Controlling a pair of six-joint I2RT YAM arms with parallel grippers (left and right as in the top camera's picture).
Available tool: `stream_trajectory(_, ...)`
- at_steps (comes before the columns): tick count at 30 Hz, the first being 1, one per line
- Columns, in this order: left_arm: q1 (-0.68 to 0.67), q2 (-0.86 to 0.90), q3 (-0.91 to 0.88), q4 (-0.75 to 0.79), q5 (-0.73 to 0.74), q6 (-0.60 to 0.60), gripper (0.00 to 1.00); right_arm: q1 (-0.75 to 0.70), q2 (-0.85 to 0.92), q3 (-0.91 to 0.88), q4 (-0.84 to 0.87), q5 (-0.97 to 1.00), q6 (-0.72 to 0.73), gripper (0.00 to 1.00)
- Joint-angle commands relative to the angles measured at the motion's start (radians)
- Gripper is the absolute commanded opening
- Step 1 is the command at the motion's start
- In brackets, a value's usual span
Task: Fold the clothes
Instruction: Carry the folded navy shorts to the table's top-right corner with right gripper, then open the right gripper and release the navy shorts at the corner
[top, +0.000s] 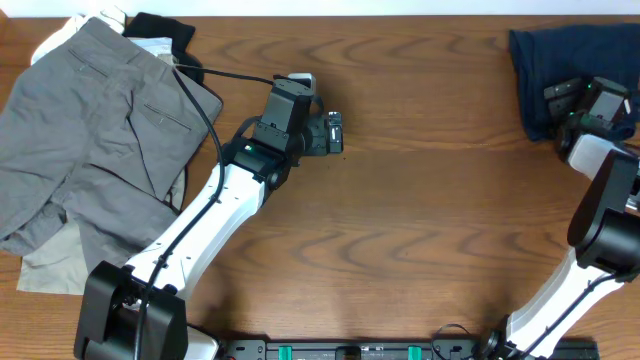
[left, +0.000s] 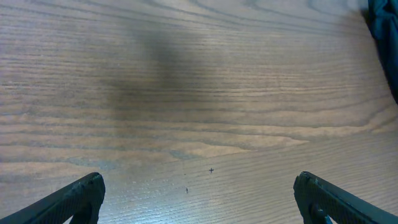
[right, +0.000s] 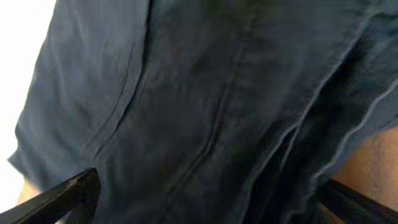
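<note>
The dark navy blue shorts (top: 560, 60) lie folded at the far right corner of the table. They fill the right wrist view (right: 205, 106), with seams and folds showing. My right gripper (top: 572, 100) is over them, its jaws (right: 208, 202) open wide with the cloth between the fingertips. My left gripper (top: 335, 133) hovers over bare wood at the table's middle, open and empty (left: 199, 199). An edge of the navy shorts shows at the top right of the left wrist view (left: 385, 37).
Grey shorts (top: 90, 130) with a welt pocket lie spread at the far left, over beige (top: 50, 265), white (top: 60, 35) and black (top: 165, 28) garments. A black cable (top: 215, 75) runs over the grey shorts to the left arm.
</note>
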Motion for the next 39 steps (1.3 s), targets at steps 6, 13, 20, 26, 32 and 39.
stream_trajectory(6,0.004,0.002,-0.003,0.004,-0.013,0.018,0.98,0.01,-0.291,-0.002,-0.253,-0.082,-0.291,0.99)
stream_trajectory(13,0.004,0.002,-0.003,-0.032,-0.013,0.018,0.98,0.034,-0.554,-0.002,-0.531,-0.224,-0.534,0.99)
stream_trajectory(20,0.004,0.002,-0.003,-0.037,-0.012,0.018,0.98,0.091,-0.726,-0.002,-0.702,-0.667,-0.772,0.99)
stream_trajectory(26,0.004,0.002,-0.003,-0.037,-0.012,0.018,0.98,0.199,-0.787,-0.002,-0.821,-0.744,-0.774,0.99)
stream_trajectory(32,0.004,0.002,-0.003,-0.037,-0.012,0.018,0.98,0.249,-0.784,-0.002,-0.857,-0.742,-0.776,0.99)
stream_trajectory(39,0.004,0.002,-0.003,-0.037,-0.012,0.018,0.98,0.249,-0.784,-0.002,-1.004,-0.542,-0.814,0.99)
